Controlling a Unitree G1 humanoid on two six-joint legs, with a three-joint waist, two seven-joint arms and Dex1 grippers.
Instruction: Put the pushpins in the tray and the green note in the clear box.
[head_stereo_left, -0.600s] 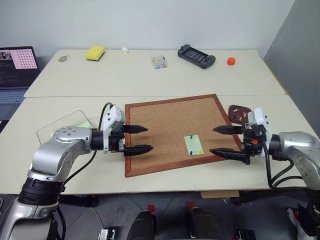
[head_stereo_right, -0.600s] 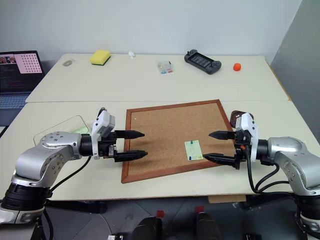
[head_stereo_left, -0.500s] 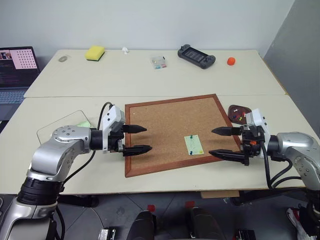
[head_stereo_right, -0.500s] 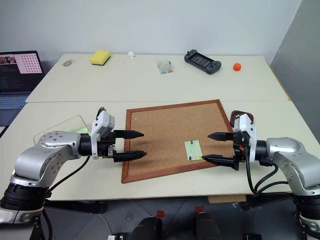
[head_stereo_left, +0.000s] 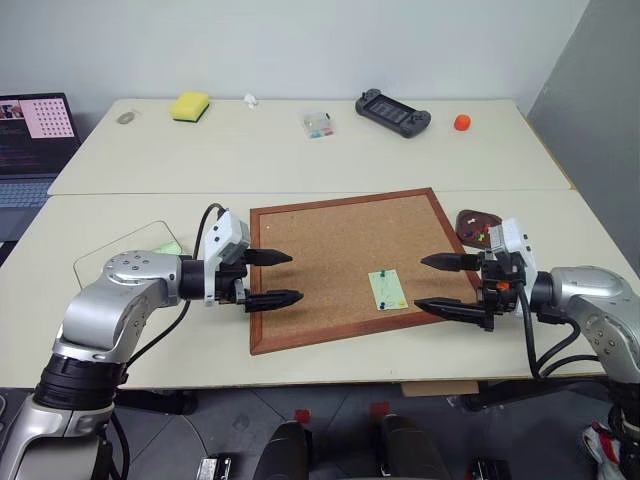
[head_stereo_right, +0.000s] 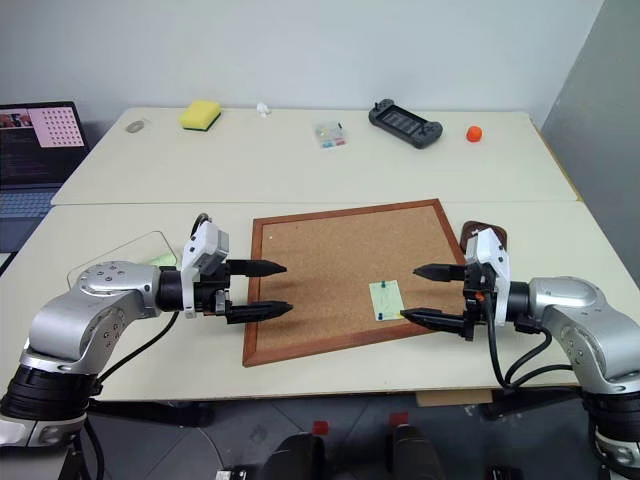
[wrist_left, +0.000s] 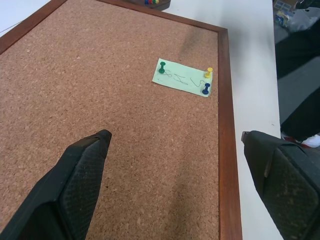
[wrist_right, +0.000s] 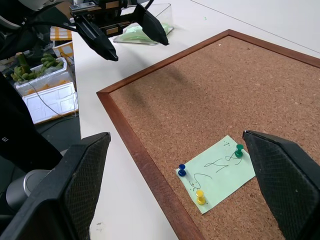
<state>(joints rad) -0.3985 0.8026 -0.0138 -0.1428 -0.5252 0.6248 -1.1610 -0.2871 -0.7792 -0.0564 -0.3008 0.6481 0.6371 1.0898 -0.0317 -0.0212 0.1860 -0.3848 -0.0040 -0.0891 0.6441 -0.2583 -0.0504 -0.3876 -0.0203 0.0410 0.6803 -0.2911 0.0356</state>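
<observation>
Pushpins and note, overview: three pushpins hold the green note to the corkboard (head_stereo_left: 348, 262), which lies flat on the near table (head_stereo_left: 300, 160) between the two arms.
Corkboard: large, stiff, wood-framed; it serves only as the backing and probably stays put while pins are pulled.
Clear box: clear box (head_stereo_left: 125, 250) sits at the near left, just behind the left arm; a pale green sheet already lies in it. Low walls, light plastic, likely to slide if nudged.
Left gripper: left gripper (head_stereo_left: 272, 277) hovers over the board's left edge, fingers spread wide apart, nothing between them.
Right gripper: right gripper (head_stereo_left: 438, 284) hovers at the board's right edge, just right of the note, fingers likewise spread wide and empty.
Tray: tray (head_stereo_left: 472, 222) sits just right of the board's far right corner, behind the right gripper, with a few coloured pins already in it.
Green note: green note (wrist_right: 217, 172) lies near the board's right edge, towards its near side. Thin, limp paper, very light; it probably cannot be lifted until the pins are out, and then is best pinched at a free edge or corner.
Pushpins: green pushpin (wrist_right: 239, 149) at the note's far end, yellow pushpin (wrist_right: 200, 194) and blue pushpin (wrist_right: 182, 169) at its near end. Tiny, hard, smooth plastic heads, likely slippery; grip each across the head's waist and pull straight up, since a slanted pull could tear the paper or flick the pin away.
</observation>
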